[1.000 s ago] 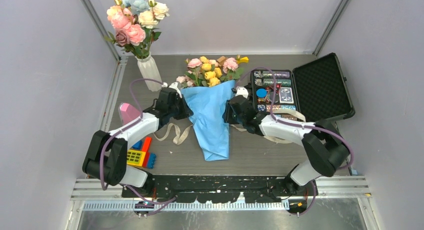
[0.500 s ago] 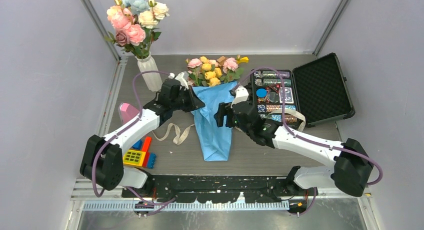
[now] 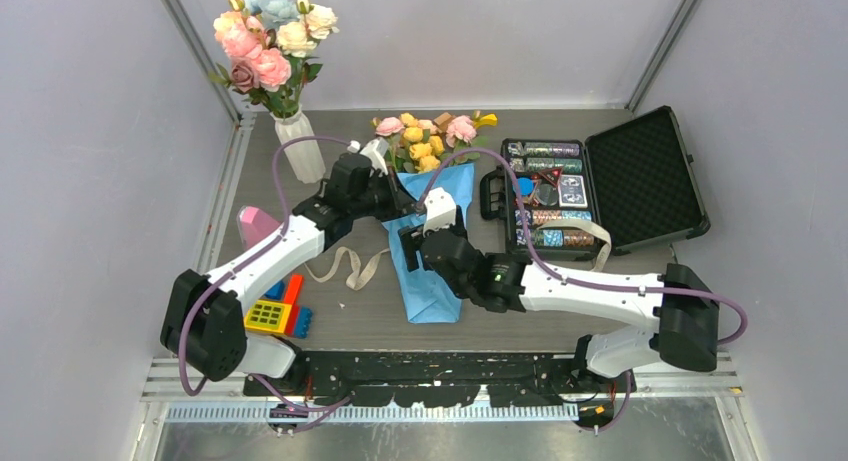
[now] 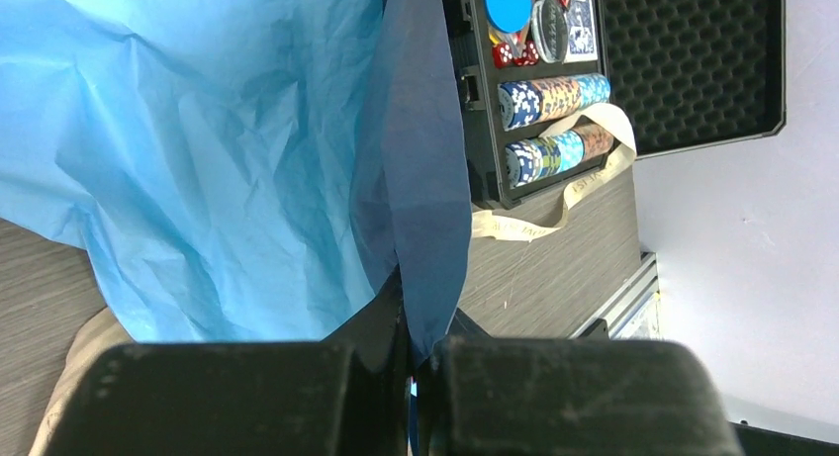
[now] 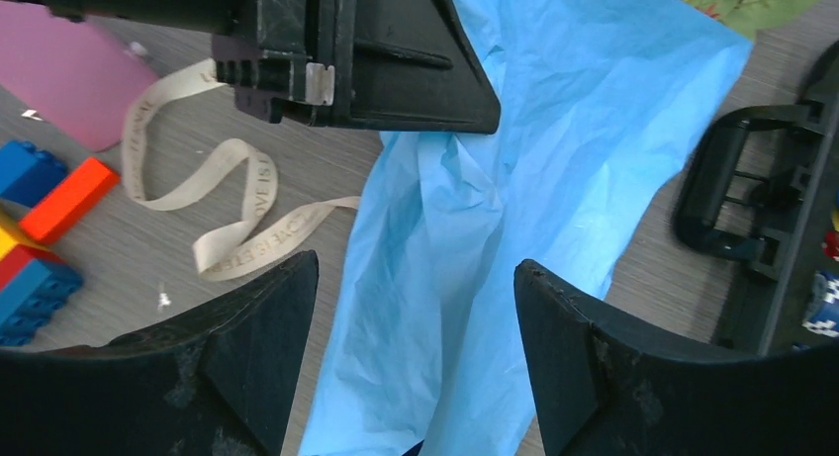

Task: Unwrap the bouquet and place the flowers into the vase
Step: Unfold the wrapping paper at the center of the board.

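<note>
**Item: bouquet [image 3: 432, 281], part-unwrapped, laid on the worktop [image 3: 560, 316].**

- Position: centre of the worktop. The long axis runs from the far edge to the near edge. The flowers [image 3: 425, 141] are at the far end, and the pointed tail of the paper wrap [image 5: 554, 130] is at the near end.
- Left pincer [image 4: 411, 349]: clenched on a flap of the paper wrap at the bouquet's far left side, just below the blooms. The dark blue face of the flap is seen running up from between the jaws.
- Right pincer [image 5: 416, 268]: released, with nothing held between its wide-set jaws. It is poised above the middle of the wrap, and its jaws are set across the long axis. Light blue paper is seen in the gap between them.
- Governing relation: the wrap lies directly beneath the right pincer and extends away from it toward the blooms. The pinned flap is within the right arm's reach. The flap held up by the left pincer is therefore judged the likely next purchase, so that it can be drawn away from the left pincer's hold.
- Vase [image 3: 303, 153]: at the far left corner and already occupied by bigger blooms. It is well apart from the bouquet and nearer the left arm.
- Ribbon [image 3: 345, 269]: loose on the worktop, just left of the wrap.
</note>
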`<state>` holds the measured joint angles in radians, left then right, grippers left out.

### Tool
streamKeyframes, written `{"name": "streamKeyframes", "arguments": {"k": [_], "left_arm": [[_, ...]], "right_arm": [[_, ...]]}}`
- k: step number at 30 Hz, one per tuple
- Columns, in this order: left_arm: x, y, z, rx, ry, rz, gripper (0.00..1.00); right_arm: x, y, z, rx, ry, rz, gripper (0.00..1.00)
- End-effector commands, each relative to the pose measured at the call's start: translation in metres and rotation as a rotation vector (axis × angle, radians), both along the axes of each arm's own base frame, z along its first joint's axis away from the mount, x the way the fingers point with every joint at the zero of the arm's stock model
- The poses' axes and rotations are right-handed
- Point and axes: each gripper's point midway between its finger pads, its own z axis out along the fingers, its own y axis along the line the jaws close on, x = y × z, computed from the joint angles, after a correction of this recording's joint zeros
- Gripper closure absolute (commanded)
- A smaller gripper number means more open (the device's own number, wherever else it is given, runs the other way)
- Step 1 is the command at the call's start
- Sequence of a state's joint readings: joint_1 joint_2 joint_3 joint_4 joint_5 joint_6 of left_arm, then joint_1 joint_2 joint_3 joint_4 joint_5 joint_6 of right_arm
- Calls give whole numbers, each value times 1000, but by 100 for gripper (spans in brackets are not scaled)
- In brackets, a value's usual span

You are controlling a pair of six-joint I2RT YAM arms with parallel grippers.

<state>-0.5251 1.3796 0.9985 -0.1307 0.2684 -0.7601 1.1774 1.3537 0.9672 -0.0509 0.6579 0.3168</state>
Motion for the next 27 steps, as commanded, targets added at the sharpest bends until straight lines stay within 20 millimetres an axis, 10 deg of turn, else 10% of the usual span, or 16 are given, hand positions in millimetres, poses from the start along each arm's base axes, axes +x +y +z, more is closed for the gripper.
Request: {"name": "streamKeyframes", "arguments": {"k": [1, 13, 18, 21, 24, 27], "left_arm": [[5, -3, 19, -14, -36, 14, 100], [1, -8, 29, -34, -39, -7, 100], [-1, -9, 25, -6, -46, -44, 99], [-8, -11, 26, 8, -63, -102, 68], [-11, -2, 28, 30, -102, -94, 34], [-13, 16, 22, 97, -119, -54, 21]], "right_arm": [[13, -8, 15, -43, -65, -110, 23], [22, -6, -3, -150, -70, -162, 44], [24, -9, -3, -158, -71, -188, 74], [27, -25, 3, -153, -93, -269, 97], [26, -44, 7, -115, -103, -332, 100], [29, -65, 4, -66, -91, -396, 100]]}}
